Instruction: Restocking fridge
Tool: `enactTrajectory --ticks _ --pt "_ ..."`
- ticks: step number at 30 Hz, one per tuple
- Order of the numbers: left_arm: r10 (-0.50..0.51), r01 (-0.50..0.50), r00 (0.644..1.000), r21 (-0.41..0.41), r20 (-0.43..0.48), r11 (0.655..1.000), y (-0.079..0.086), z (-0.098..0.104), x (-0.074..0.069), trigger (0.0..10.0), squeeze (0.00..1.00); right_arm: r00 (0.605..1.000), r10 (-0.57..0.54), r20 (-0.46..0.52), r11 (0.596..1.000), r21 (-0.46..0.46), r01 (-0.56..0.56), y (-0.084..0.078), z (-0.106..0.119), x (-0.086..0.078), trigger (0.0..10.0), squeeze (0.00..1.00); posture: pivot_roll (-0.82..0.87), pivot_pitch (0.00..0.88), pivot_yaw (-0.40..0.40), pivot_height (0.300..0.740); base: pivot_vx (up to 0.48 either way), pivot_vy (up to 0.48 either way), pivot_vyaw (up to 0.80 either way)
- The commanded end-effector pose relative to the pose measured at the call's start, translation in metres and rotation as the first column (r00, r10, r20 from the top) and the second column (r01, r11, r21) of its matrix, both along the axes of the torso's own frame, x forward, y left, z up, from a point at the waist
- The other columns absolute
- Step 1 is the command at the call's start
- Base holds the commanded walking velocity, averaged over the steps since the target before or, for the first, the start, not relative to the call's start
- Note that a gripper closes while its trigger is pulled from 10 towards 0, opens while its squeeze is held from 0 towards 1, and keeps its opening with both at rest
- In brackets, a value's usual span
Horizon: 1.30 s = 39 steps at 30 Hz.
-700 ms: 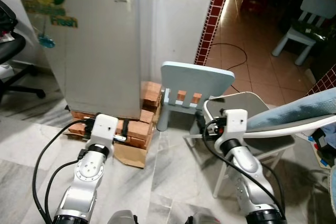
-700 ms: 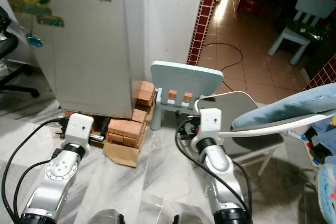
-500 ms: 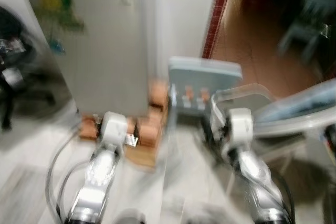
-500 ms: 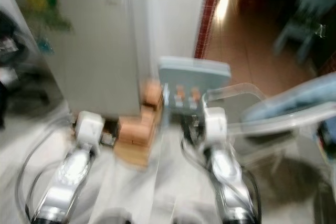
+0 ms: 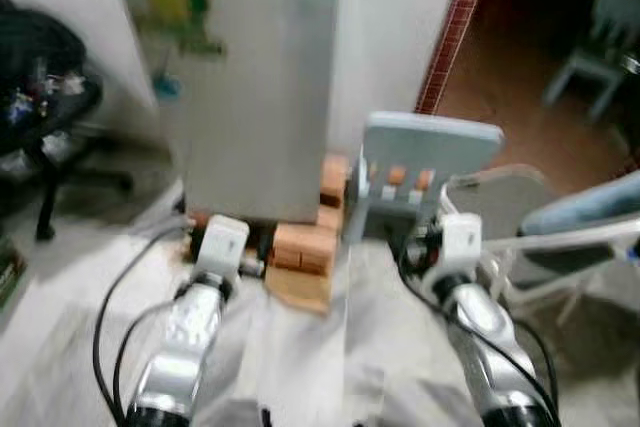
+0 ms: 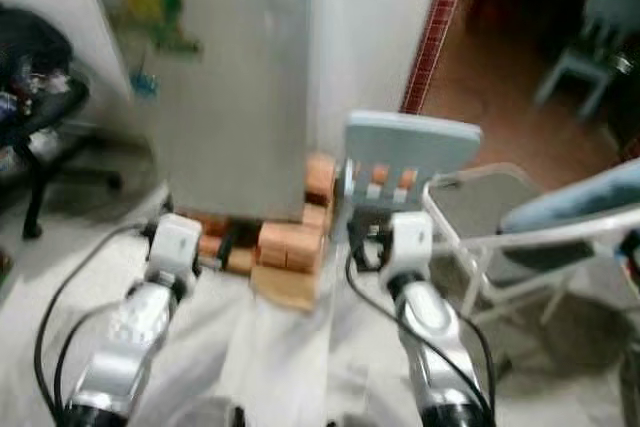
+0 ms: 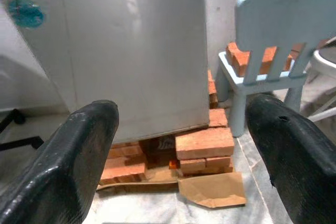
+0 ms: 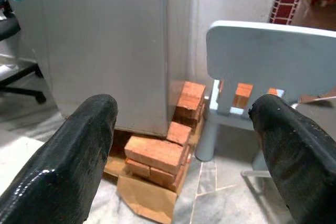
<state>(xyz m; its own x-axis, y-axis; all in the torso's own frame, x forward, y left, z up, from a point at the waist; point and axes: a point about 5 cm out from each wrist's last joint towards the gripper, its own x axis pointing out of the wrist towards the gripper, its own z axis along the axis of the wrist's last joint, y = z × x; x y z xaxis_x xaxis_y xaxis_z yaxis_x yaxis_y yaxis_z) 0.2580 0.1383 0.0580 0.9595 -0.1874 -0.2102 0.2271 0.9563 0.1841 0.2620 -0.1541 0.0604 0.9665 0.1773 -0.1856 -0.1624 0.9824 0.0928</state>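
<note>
**Ana:** Marble floor (image 5: 60, 347) is filling the lower frame, pale and streaked, with everything a bit blurred as the head views are swinging. Starting at the left edge, a black office chair (image 5: 45, 97) is sitting by the wall.

**Ben:** And just beside it, the fridge (image 5: 250, 77), grey, with a green-and-yellow sticker on its side. It's resting on stacked red bricks (image 7: 203, 148), with a scrap of cardboard (image 7: 212, 190) lying on the floor in front of them.

**Ana:** No open door facing us as far as I can tell. Nothing to stock is showing either.

**Ben:** So how are the arms doing?

**Ana:** Left gripper (image 7: 184, 145) is hovering low, aiming at the fridge's base, its fingers (image 7: 79, 156) spread wide and holding nothing. Right gripper (image 8: 184, 145) is doing the same, fingers (image 8: 79, 156) wide apart and empty, looking at the fridge corner and bricks.

**Ben:** Moving right, a small pale-blue chair (image 5: 425, 162) is standing close to the bricks, then a white-framed folding chair (image 5: 500, 217) with a grey seat, and brown tiles (image 5: 510, 77) running back into a darker room.

**Ana:** My read: restocking is barely starting. I'm judging this as the approach stage; fetching items, opening the fridge and loading it are all left to do.
</note>
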Motion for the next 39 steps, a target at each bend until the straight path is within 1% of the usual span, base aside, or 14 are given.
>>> enactTrajectory --ticks 1,8,14,19,22,31,39 --pt "0.034 -0.034 0.999 -0.002 0.000 0.999 0.010 0.003 0.002 10.0 0.00 1.000 0.014 0.025 1.000 0.010 -0.014 0.006 0.006 0.004 10.0 0.00 0.05 0.008 -0.061 0.740 0.000 0.469 0.00" --pt "0.004 -0.004 1.000 -0.020 -0.016 1.000 0.007 0.002 -0.001 10.0 0.00 1.000 0.012 0.024 1.000 0.005 -0.012 0.003 0.007 0.005 10.0 0.00 0.04 0.014 -0.057 0.740 0.000 0.469 0.00" --pt "0.006 -0.006 1.000 -0.021 -0.024 1.000 0.008 0.000 -0.005 10.0 0.00 1.000 0.013 0.024 1.000 0.000 -0.013 0.003 0.007 0.004 10.0 0.00 0.04 0.022 -0.054 0.740 0.000 0.469 0.00" --pt "-0.017 0.016 1.000 -0.029 -0.018 0.999 0.009 0.002 -0.002 10.0 0.00 1.000 0.008 0.023 1.000 0.000 -0.008 0.002 0.006 0.003 10.0 0.00 0.03 0.019 -0.054 0.740 0.000 0.471 0.00" --pt "-0.012 0.011 1.000 -0.032 -0.013 0.999 0.011 0.003 0.000 10.0 0.00 1.000 0.005 0.021 1.000 0.000 -0.005 0.001 0.006 0.004 10.0 0.00 0.04 0.017 -0.054 0.740 0.000 0.480 0.00" --pt "-0.012 0.012 1.000 -0.025 0.001 1.000 0.014 0.005 0.004 10.0 0.00 1.000 0.010 0.023 1.000 -0.004 -0.010 0.003 0.006 0.007 10.0 0.00 0.04 0.010 -0.056 0.740 0.000 0.480 -0.71" --pt "-0.014 0.015 1.000 -0.031 0.016 0.999 0.012 0.009 0.007 10.0 0.00 1.000 0.011 0.029 1.000 -0.017 -0.010 0.000 0.007 0.010 10.0 0.00 0.06 0.014 -0.052 0.740 0.000 0.480 -0.65"
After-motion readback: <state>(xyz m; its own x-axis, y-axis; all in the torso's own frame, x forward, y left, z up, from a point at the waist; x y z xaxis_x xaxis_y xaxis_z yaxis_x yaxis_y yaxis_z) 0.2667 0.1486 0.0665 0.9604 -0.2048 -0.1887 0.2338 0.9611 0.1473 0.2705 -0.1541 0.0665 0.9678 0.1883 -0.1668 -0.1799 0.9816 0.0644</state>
